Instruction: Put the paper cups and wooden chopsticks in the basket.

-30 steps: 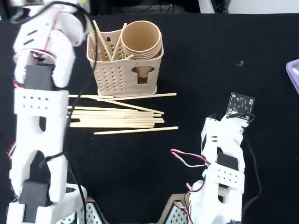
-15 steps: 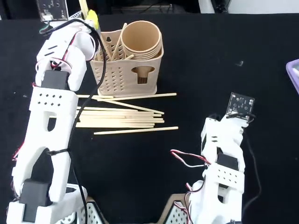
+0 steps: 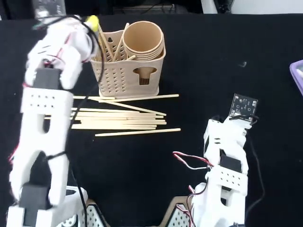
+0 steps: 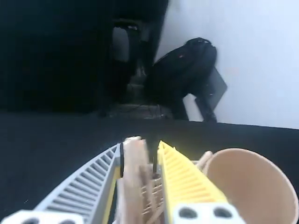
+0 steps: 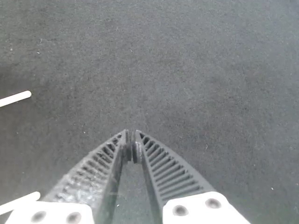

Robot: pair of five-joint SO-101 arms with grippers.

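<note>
Under both arms: black table (image 3: pixel 227 56).

Left arm (image 3: pixel 45 109): stretches far out from its base, with the left gripper (image 4: pixel 140 147) raised at the basket's outer far corner.

Right arm (image 3: pixel 225 156): sits folded close to its base, with the right gripper (image 5: pixel 130 144) pointing down, low over the table.

Basket (image 3: pixel 120 75): stands just below and beside the left gripper, well apart from the right gripper.

Paper cups (image 3: pixel 142 38): nested in the basket, just past the left gripper's yellow finger (image 4: pixel 182 177).

Loose chopsticks (image 3: pixel 118 120): lie flat on the table, on the near side of the basket from the left gripper; two ends (image 5: pixel 14 98) reach near the right gripper.

Left gripper: part open, letting go of pale chopstick wood (image 4: pixel 133 172); cannot tell how many sticks.

Right gripper: tips pressed together, holding nothing.
</note>
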